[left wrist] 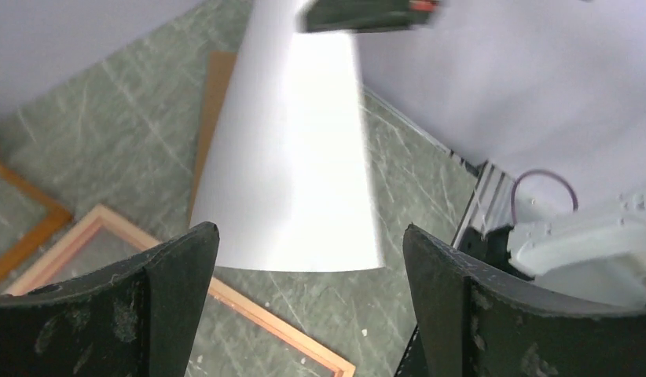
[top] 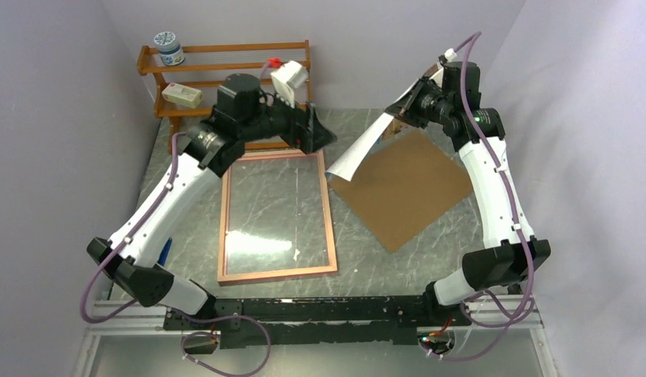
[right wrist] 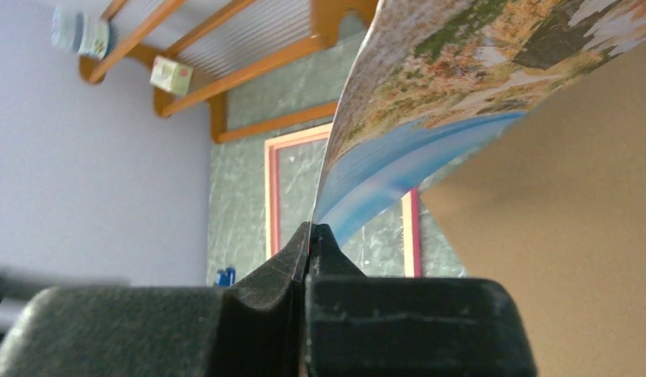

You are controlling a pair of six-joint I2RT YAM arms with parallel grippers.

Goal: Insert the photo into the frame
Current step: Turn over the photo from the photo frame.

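**Right gripper pinches the photo aloft; frame lies unfilled**

The right gripper (right wrist: pixel 309 232) is clamped tight on one edge of the photo (top: pixel 365 149). It holds the print up in the air to the right of the frame (top: pixel 331 228), with the white back turned toward the left arm. The sheet bows as it hangs above the brown backing sheet (top: pixel 410 192). From overhead I cannot tell whether its lower corner touches that sheet. The left gripper (top: pixel 316 132) has its jaws spread wide and holds nothing, hovering over the frame's far rail.

The risks come from the thin hold. A grip on one edge lets the print swing and curl, so its low corner may catch a rail or fold under as it is laid down. It could also land askew across the rim rather than inside it. The open left jaws are close enough to knock the sheet.

The frame lies flat on the table (top: pixel 367 263). Nothing is in it but its clear pane. At the back, the wooden rack (top: pixel 225 49) carries a jar (top: pixel 169 47) on its top shelf and a small box (top: pixel 182 95) below.
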